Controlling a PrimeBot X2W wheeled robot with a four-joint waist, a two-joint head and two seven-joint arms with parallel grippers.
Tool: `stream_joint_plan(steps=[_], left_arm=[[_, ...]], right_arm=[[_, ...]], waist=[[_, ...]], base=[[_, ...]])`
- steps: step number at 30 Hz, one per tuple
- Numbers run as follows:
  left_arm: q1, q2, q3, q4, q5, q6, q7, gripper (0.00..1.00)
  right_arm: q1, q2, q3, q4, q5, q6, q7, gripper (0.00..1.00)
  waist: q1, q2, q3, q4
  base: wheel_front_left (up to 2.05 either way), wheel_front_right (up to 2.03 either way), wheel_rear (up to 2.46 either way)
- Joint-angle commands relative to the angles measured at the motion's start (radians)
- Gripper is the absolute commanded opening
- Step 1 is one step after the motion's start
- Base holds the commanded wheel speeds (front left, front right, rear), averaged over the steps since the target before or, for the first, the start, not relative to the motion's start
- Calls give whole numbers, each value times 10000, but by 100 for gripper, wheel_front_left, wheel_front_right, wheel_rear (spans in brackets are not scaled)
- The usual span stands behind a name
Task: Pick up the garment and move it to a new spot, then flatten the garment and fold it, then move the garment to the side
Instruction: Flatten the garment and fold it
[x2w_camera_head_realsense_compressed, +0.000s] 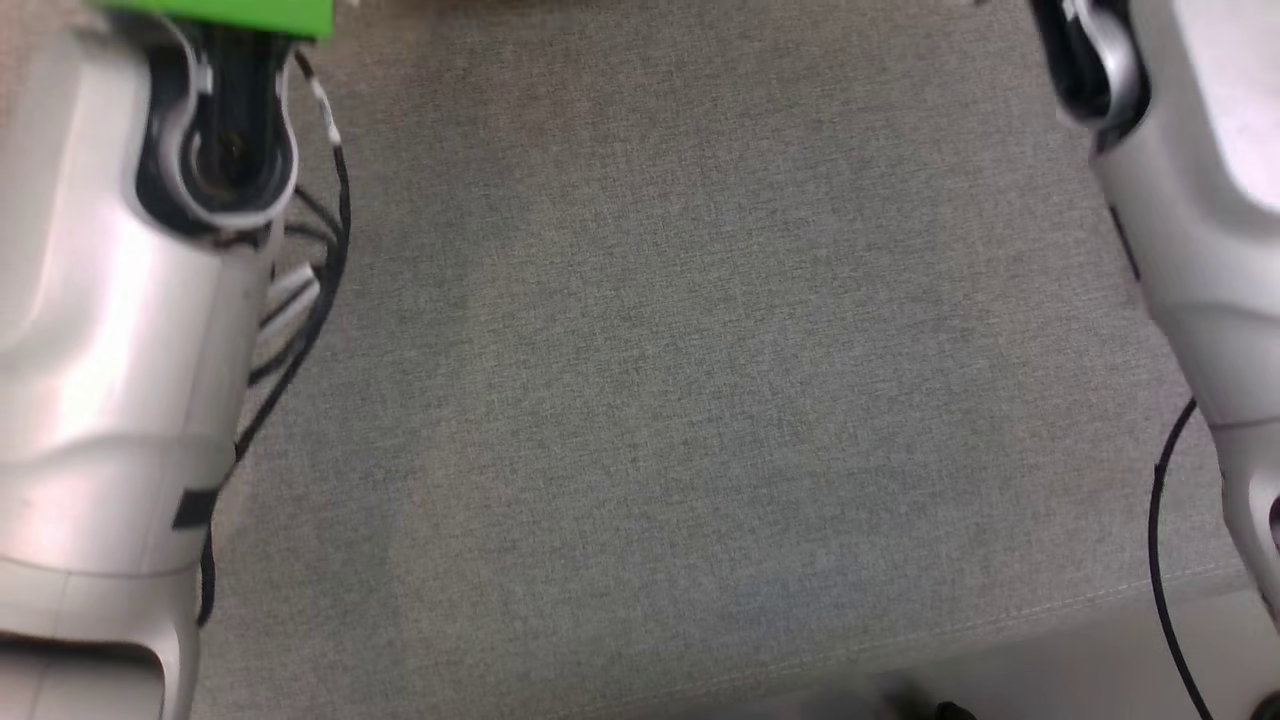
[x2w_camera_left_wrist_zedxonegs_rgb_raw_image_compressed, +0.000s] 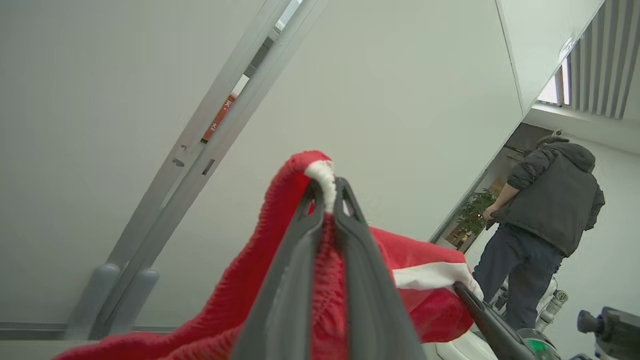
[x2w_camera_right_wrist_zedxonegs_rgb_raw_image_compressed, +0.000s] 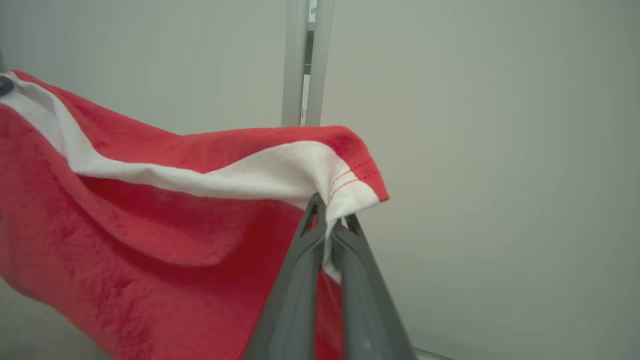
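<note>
Left end effector (x2w_camera_left_wrist_zedxonegs_rgb_raw_image_compressed: 327, 197) clamped on a white-trimmed edge of the red garment (x2w_camera_left_wrist_zedxonegs_rgb_raw_image_compressed: 235, 290); right end effector (x2w_camera_right_wrist_zedxonegs_rgb_raw_image_compressed: 330, 220) pinched shut on its white-banded hem, so the garment hangs in the air between them. Pickup looks done. Laying it on the grey upholstered surface (x2w_camera_head_realsense_compressed: 680, 380), flattening, folding and moving aside are all left.

Your right wrist view cuts the red garment (x2w_camera_right_wrist_zedxonegs_rgb_raw_image_compressed: 150, 240) off at its left and bottom edges, and the red sign (x2w_camera_left_wrist_zedxonegs_rgb_raw_image_compressed: 219, 119) shows only in your left wrist view.

Lab-type rm: partition wall (x2w_camera_left_wrist_zedxonegs_rgb_raw_image_compressed: 410, 90), equip. (x2w_camera_left_wrist_zedxonegs_rgb_raw_image_compressed: 612, 325)
</note>
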Motion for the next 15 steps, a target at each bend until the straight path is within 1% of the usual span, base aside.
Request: stream_joint_plan(steps=[1, 4, 6, 8, 9, 12, 15], left_arm=[[637, 66, 133, -164, 29, -43, -61, 0], [2219, 35, 173, -457, -57, -44, -56, 0], [3194, -5, 343, -725, -218, -44, -58, 0], [4159, 12, 375, -1023, -224, -45, -59, 0], [4685, -16, 297, -1208, -345, -45, -58, 0], [5909, 197, 42, -1658, -307, -45, -48, 0], [7177, 517, -654, -2021, -563, -46, -47, 0]], right_arm=[[484, -212, 301, -90, 284, 1, -28, 0], [1503, -739, 1153, -363, 968, 1, 175, 0], [2160, -1180, 1784, -726, 1463, 1, 449, 0], [2727, -1741, 2171, -1213, 1888, -1, 584, 0], [3148, -2052, 2386, -1441, 2090, -1, 739, 0], [4157, -2745, 2710, -2287, 2665, 1, 1186, 0], [5377, -3557, 2814, -3325, 3169, 1, 1904, 0]], waist=[[-1, 0, -146, 32], [-1, 0, -448, 79], [-1, 0, -711, 124], [-1, 0, -1032, 191], [-1, 0, -1262, 258], [-1, 0, -1837, 435], [-1, 0, -2500, 634]], base=[[0, 0, 0], [0, 0, 0], [0, 0, 0], [0, 0, 0], [0, 0, 0], [0, 0, 0], [0, 0, 0]])
